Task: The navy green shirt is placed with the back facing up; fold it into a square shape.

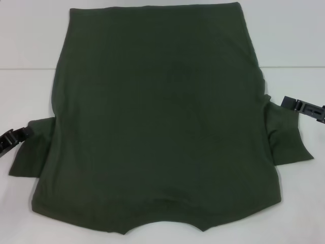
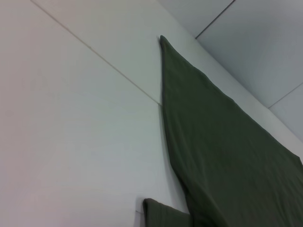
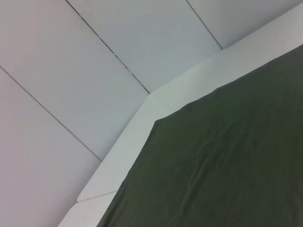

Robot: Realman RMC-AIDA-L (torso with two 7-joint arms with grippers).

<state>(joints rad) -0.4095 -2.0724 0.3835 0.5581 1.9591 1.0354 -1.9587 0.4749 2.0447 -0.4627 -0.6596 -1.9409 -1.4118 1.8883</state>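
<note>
The navy green shirt (image 1: pixel 162 122) lies flat on the white table (image 1: pixel 299 46), plain side up. My left gripper (image 1: pixel 11 138) and right gripper (image 1: pixel 303 107) flank its sleeves; I cannot tell whether the left claw grips cloth. Next, I judge, sleeves fold inward.

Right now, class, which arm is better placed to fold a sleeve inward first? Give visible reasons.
Probably the left. The left gripper sits right at the left sleeve of the navy green shirt. The right gripper reaches toward the armpit, above the right sleeve.
</note>
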